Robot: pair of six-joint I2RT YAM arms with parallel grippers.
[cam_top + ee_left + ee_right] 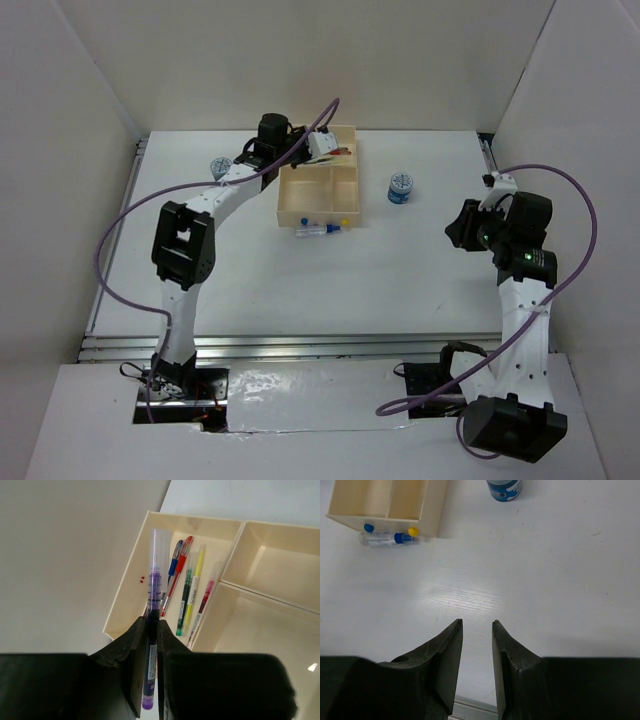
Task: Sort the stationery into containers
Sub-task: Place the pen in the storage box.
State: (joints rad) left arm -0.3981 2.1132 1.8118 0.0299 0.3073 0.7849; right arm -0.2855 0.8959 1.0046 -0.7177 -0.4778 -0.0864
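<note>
Left end effector [152, 630] pinches the purple pen [154, 575], axis 12–6 in the wrist view, its far end over the tray's [127, 597] long section, near-parallel to the pens [187, 592] lying toward 1 o'clock; right end effector [477, 630] spread, empty, well apart over the tabletop [545, 580], so left is nearer.

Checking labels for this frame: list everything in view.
tray: 1, cream, mid-table, three compartments
pens: 5, blue, red, green, yellow, pink, in long compartment
purple pen: 1, purple, held over long compartment
clear pen: 1, clear with blue cap, on table by tray's near wall
cylinders: 2, blue-white, one right of tray, one left
small pieces: 2, blue and yellow, at tray's near wall
table: 1, white
left pincer: shut on purple pen
right pincer: open, empty, over table
</note>
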